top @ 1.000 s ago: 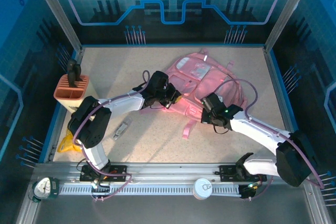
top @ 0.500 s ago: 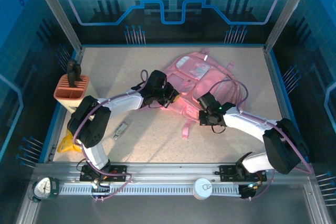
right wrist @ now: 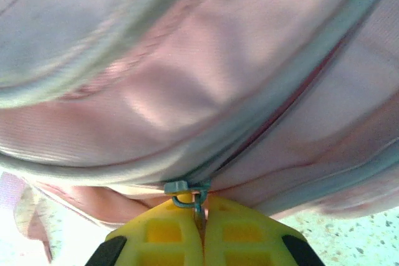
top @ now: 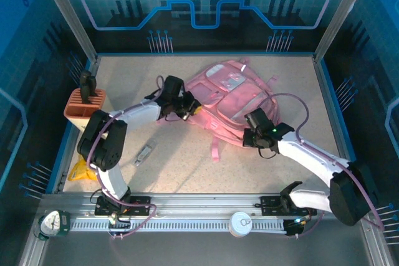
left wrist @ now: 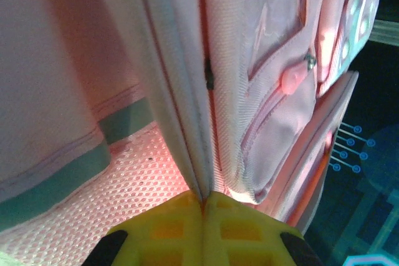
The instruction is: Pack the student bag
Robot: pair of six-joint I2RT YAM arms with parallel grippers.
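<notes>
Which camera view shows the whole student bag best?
The top external view: the student bag lies there complete, straps included. The left wrist view gives a close fold of its fabric pinched by the left gripper; the right wrist view, a zipper, with the right gripper shut on its pull.

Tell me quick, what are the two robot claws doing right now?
Left gripper: closed, pinching a seam of the large soft pink fabric backpack.
Right gripper: closed on the backpack's small grey metal zipper pull.
</notes>
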